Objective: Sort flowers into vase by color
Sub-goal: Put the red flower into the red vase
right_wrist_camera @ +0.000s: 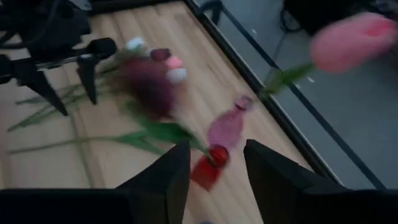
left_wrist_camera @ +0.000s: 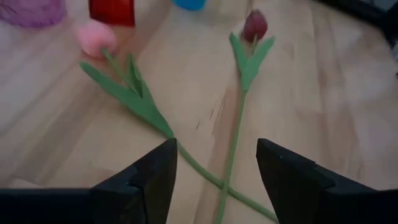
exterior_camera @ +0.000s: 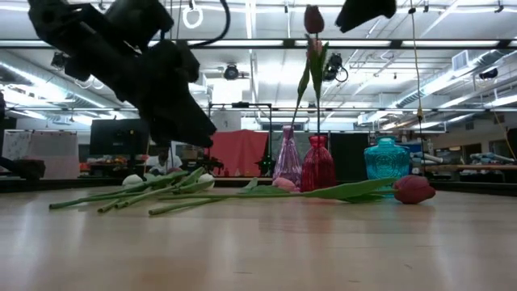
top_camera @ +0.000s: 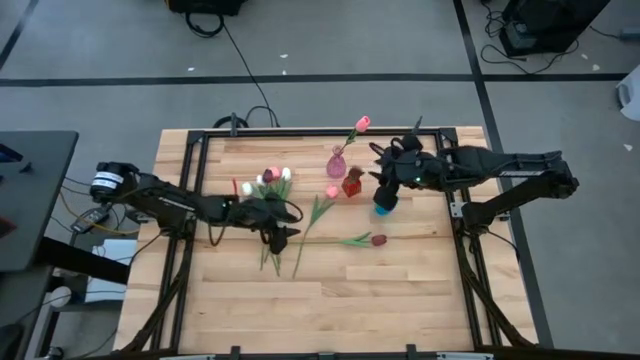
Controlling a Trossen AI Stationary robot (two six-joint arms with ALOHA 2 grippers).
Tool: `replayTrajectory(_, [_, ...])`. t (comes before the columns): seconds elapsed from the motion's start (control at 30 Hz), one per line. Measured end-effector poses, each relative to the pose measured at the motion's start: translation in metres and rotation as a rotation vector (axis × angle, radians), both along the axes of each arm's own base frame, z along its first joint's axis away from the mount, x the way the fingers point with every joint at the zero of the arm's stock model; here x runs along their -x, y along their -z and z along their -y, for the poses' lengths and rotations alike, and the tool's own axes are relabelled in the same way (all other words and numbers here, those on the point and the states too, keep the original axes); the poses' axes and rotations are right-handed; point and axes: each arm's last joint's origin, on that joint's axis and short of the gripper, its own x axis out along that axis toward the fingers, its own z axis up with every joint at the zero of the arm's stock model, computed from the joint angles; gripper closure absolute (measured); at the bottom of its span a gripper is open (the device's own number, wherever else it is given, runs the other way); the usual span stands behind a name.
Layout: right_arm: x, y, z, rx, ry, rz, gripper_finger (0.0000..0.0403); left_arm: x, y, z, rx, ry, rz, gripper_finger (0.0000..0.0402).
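Dark-red tulip (right_wrist_camera: 149, 87) standing in red vase (right_wrist_camera: 208, 167), right gripper (right_wrist_camera: 214, 163) above it, fingers spread. Left gripper (left_wrist_camera: 214, 171) spread wide over crossed stems of pink tulip (left_wrist_camera: 94, 37) and dark tulip (left_wrist_camera: 254, 26) on table (top_camera: 400, 290).

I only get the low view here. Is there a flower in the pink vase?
Observer: Yes. From above, a standing pink tulip leans out of the pink vase.
Operator: Whose arm is the dark bulk on my left?
Observer: The left one. The left gripper holds open fingers over the crossing stems of a loose pink tulip and a dark red tulip.
Operator: And the right one?
Observer: The right gripper is open, above the red vase.
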Motion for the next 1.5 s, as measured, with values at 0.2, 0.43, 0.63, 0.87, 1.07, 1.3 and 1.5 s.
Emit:
replayTrajectory(0.2, [0.014, -0.023, -0.002, 0.016, 0.031, 0.019, 0.0234, -0.032, 0.007, 0.003, 0.000, 0.011, -0.078, 0.0193])
replayTrajectory(0.43, [0.032, -0.034, -0.006, 0.042, 0.037, 0.072, 0.0235, -0.082, 0.011, 0.022, -0.092, 0.179, -0.098, 0.0207])
replayTrajectory(0.63, [0.039, -0.039, -0.014, 0.023, 0.011, 0.115, 0.0235, -0.114, 0.024, 0.028, -0.225, 0.255, -0.172, 0.0209])
replayTrajectory(0.87, [0.037, -0.037, -0.025, 0.047, -0.008, 0.113, 0.0235, -0.127, 0.043, 0.027, -0.324, 0.251, -0.248, 0.0221])
replayTrajectory(1.07, [0.033, -0.032, -0.031, 0.070, 0.010, 0.107, 0.0235, -0.126, 0.045, 0.027, -0.356, 0.260, -0.260, 0.0346])
replayTrajectory(1.3, [0.030, -0.014, -0.039, 0.015, -0.002, 0.081, 0.0235, -0.120, 0.024, 0.027, -0.337, 0.277, -0.139, 0.0395])
replayTrajectory(1.5, [0.036, -0.014, -0.057, 0.004, -0.037, 0.114, 0.0236, -0.089, 0.003, 0.017, -0.282, 0.303, 0.185, 0.0397])
